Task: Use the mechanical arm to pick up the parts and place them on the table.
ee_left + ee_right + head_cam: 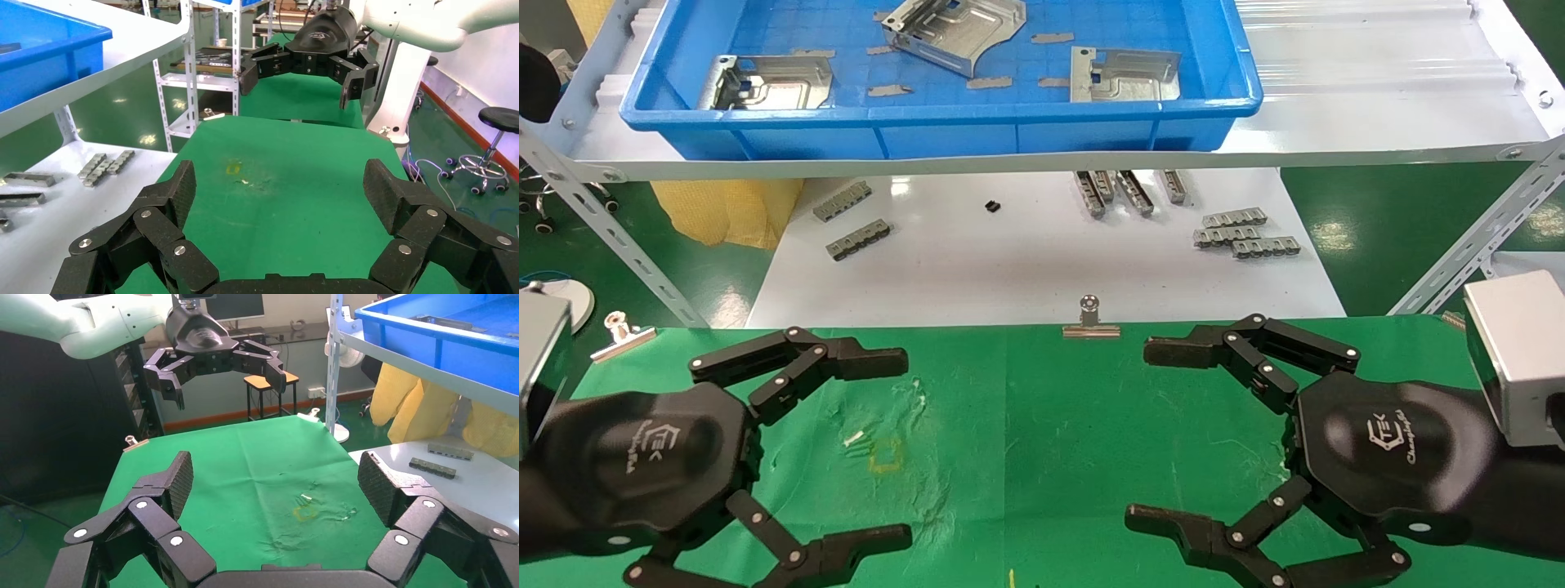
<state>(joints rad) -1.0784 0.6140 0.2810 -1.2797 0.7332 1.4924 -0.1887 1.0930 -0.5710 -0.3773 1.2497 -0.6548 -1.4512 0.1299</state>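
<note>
Currently: parts lie in blue bin on far shelf, none gripped | table near, bare for placement | left gripper fingers spread, empty, raised over table's left | right gripper likewise, right side; both facing inward, ready to reach.

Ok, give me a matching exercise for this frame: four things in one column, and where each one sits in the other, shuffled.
Things:
1. parts
2. comb strips
3. binder clip
4. left claw

Places:
A. on the white tabletop
B. open above the green cloth
C. in the blue tray
D. on the green cloth's far edge

Pairs: 1-C, 2-A, 3-D, 4-B
</note>
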